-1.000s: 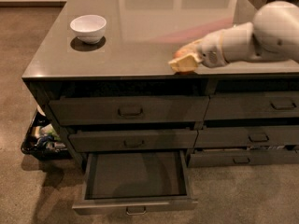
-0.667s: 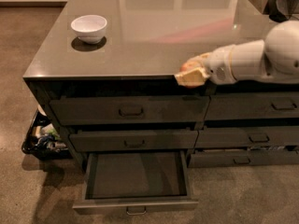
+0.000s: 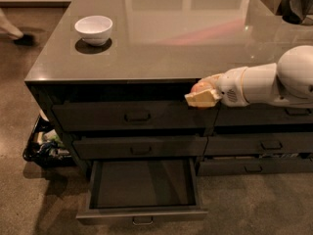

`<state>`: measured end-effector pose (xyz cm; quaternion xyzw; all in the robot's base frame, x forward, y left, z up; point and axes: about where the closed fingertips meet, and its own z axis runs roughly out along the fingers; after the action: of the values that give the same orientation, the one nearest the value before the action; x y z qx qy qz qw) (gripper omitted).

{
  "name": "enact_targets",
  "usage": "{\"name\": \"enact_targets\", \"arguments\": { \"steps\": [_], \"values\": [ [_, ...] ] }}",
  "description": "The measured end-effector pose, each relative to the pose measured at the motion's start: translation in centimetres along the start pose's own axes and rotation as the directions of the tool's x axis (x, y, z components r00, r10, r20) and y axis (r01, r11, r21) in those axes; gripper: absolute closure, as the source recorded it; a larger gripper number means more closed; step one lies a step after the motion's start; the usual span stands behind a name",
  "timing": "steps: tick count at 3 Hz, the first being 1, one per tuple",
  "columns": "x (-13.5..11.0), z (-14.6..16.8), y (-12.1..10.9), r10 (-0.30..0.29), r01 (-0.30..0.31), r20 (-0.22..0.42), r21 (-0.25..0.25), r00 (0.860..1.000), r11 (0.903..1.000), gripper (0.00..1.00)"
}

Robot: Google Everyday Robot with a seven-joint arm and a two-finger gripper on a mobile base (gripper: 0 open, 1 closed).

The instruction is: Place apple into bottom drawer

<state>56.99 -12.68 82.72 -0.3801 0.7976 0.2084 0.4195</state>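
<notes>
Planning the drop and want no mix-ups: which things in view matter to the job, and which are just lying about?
Job: apple, held in the gripper, which hangs before the top drawer front, beyond the counter edge; bottom drawer, open, below-left.
Lying about: white bowl on the counter; black bin of clutter on the floor, left.

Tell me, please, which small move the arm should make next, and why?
Probably lower the gripper and bring it over the open bottom drawer. It holds the apple just off the edge of the counter, level with the top drawer, while the open drawer lies lower and to the side, not beneath it.
</notes>
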Motion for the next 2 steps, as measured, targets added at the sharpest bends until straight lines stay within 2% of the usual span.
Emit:
{"name": "enact_targets", "arguments": {
  "steps": [2],
  "values": [
    [0.47, -0.12, 0.62, -0.017, 0.017, -0.014, 0.033, 1.000, 0.9993, 1.00]
  ]
}}
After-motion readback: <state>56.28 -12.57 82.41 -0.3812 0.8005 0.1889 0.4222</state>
